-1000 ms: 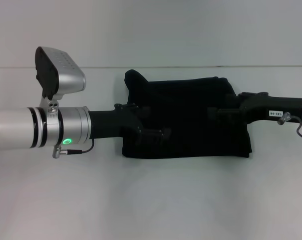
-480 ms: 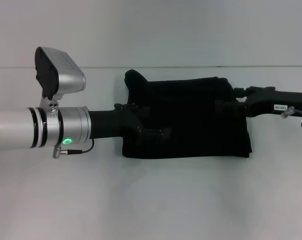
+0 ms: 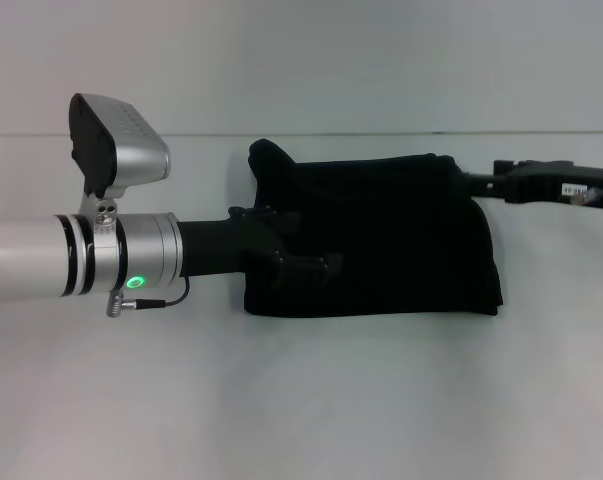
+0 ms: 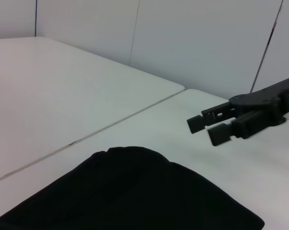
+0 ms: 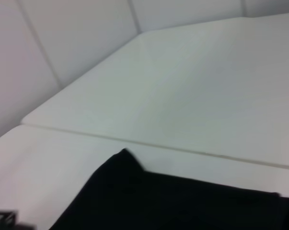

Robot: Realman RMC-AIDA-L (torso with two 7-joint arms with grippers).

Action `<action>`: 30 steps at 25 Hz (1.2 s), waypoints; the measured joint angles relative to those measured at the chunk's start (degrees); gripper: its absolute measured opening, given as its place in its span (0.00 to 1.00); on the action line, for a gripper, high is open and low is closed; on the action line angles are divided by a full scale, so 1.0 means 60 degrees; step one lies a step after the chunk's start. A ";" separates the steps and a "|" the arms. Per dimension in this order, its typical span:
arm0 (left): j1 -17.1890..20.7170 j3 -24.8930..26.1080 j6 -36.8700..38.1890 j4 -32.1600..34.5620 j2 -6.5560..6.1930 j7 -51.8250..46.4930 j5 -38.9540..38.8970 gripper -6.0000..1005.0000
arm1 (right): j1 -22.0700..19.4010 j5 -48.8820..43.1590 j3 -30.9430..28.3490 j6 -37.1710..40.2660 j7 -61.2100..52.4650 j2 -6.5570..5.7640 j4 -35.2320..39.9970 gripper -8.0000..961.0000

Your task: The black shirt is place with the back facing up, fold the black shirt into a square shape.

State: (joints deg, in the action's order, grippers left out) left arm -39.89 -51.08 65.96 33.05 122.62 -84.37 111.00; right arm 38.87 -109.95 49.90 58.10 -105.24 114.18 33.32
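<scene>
Folded black shirt [image 3: 381, 235] between 2 hands

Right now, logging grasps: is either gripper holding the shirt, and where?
Right gripper holds nothing; it is off the black shirt, fingers apart. Left gripper lies over the shirt's left part; hold unclear.

Left arm is reaching in level from the left, its left gripper [image 3: 306, 262] lying low, fingers hard to read. Right gripper [image 4: 206, 128] is hanging at the far right, jaws parted with nothing between them.
</scene>
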 joint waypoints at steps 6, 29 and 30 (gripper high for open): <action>-0.0009 0.0032 -0.0012 0.0000 0.0011 0.0000 -0.0014 0.91 | 0.0534 0.0000 0.0039 -0.1644 -0.1225 0.0083 -0.0706 0.81; 0.0149 0.0142 -0.0139 0.0070 0.0011 0.0004 -0.0038 0.91 | 0.2020 0.0236 -0.0042 -0.5433 -0.3282 0.0890 -0.2598 0.69; 0.0156 0.0168 -0.0140 0.0071 0.0003 0.0010 -0.0017 0.91 | 0.2019 0.0273 -0.0034 -0.5431 -0.3266 0.0909 -0.2599 0.68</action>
State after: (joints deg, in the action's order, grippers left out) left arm -38.95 -50.07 65.12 33.47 122.63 -84.31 110.89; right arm 50.98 -108.31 49.70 25.51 -124.84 119.63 17.73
